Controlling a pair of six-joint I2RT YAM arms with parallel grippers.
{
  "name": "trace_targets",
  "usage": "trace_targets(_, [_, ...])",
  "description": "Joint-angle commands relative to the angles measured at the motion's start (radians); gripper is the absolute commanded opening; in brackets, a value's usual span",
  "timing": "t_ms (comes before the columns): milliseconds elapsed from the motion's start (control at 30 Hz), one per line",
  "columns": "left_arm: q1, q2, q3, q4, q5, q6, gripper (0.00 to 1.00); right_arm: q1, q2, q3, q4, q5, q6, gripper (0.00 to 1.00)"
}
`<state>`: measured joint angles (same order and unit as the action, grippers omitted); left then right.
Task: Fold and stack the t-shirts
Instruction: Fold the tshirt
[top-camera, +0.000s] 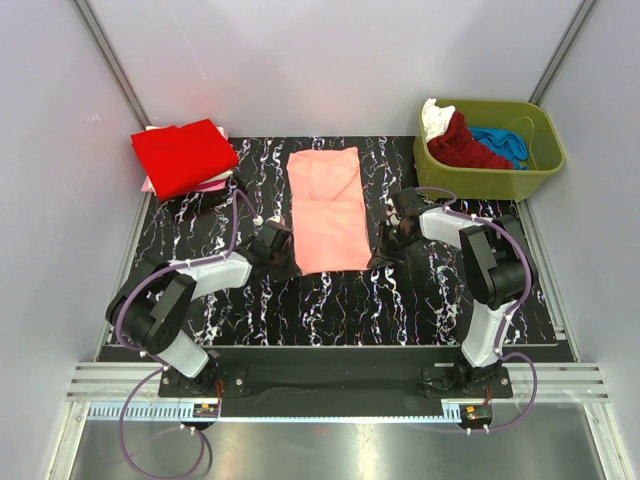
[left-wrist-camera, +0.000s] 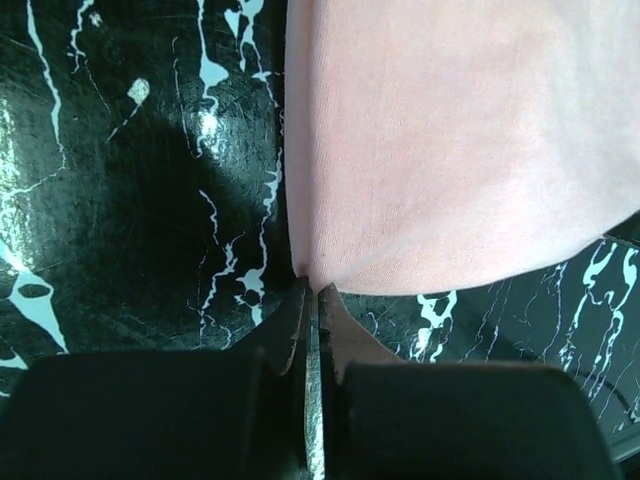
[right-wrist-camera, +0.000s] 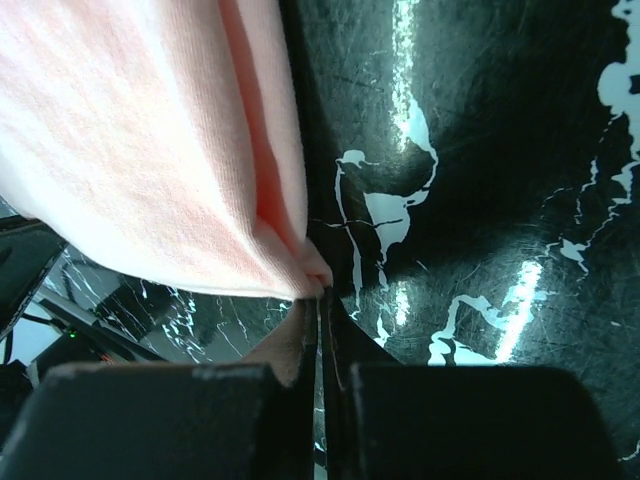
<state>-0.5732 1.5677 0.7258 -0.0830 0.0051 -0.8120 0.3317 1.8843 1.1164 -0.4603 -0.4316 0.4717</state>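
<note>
The salmon-pink cloth t-shirt (top-camera: 328, 210) is a soft, matt, fine knit. The black white-veined marbled tabletop (top-camera: 400, 300) is glossy and faintly scratched, and the olive-green rectangular plastic tub (top-camera: 480, 180) looks smooth, semi-matt.

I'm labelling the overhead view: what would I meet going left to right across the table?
The folded t-shirt stack (red on top), left gripper, salmon-pink t-shirt, right gripper, olive-green tub.
</note>
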Motion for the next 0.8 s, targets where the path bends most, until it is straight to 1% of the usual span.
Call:
trace_targets(0, [0.001, -0.035, -0.017, -0.043, -0.037, 0.025, 0.0, -0.014, -0.056, -0.033, 0.043, -0.007, 0.019, 0.0])
trace_targets(67, [-0.005, -0.101, -0.031, -0.058, -0.034, 0.011, 0.0, -0.014, -0.085, -0.062, 0.037, -0.012, 0.027, 0.0])
trace_targets(233, [-0.065, -0.259, -0.094, -0.123, -0.047, -0.052, 0.0, -0.014, -0.237, -0.128, -0.008, -0.025, 0.039, 0.0])
trace_targets(367, [-0.161, -0.406, -0.12, -0.195, -0.083, -0.139, 0.0, -0.014, -0.372, -0.22, -0.067, -0.024, 0.051, 0.0])
trace_targets(400, [-0.213, -0.428, -0.123, -0.231, -0.096, -0.156, 0.0, -0.014, -0.436, -0.234, -0.099, -0.024, 0.061, 0.0])
trace_targets(433, [-0.237, -0.47, -0.129, -0.248, -0.115, -0.174, 0.0, -0.014, -0.468, -0.248, -0.113, -0.027, 0.08, 0.0])
trace_targets(467, [-0.284, -0.492, -0.14, -0.265, -0.123, -0.215, 0.0, -0.013, -0.505, -0.274, -0.144, -0.039, 0.091, 0.0])
trace_targets(500, [-0.307, -0.515, -0.146, -0.302, -0.132, -0.239, 0.0, -0.013, -0.581, -0.285, -0.167, -0.038, 0.102, 0.0])
trace_targets(533, [-0.33, -0.564, -0.15, -0.322, -0.148, -0.286, 0.0, -0.011, -0.618, -0.293, -0.191, -0.038, 0.116, 0.0])
trace_targets(567, [-0.376, -0.589, -0.152, -0.342, -0.155, -0.309, 0.0, -0.013, -0.654, -0.306, -0.239, -0.042, 0.119, 0.0])
trace_targets(600, [-0.401, -0.612, -0.152, -0.378, -0.166, -0.332, 0.0, -0.013, -0.718, -0.309, -0.267, -0.039, 0.12, 0.0])
trace_targets(633, [-0.422, -0.65, -0.147, -0.398, -0.184, -0.367, 0.0, -0.011, -0.746, -0.313, -0.294, -0.039, 0.12, 0.0])
trace_targets(667, [-0.457, -0.662, -0.131, -0.417, -0.191, -0.378, 0.0, -0.013, -0.773, -0.316, -0.337, -0.047, 0.119, 0.0])
trace_targets(700, [-0.467, -0.672, -0.121, -0.447, -0.194, -0.383, 0.0, -0.013, -0.819, -0.314, -0.357, -0.055, 0.12, 0.0])
trace_targets(767, [-0.481, -0.672, -0.07, -0.491, -0.192, -0.383, 0.0, -0.011, -0.858, -0.3, -0.4, -0.068, 0.128, 0.0])
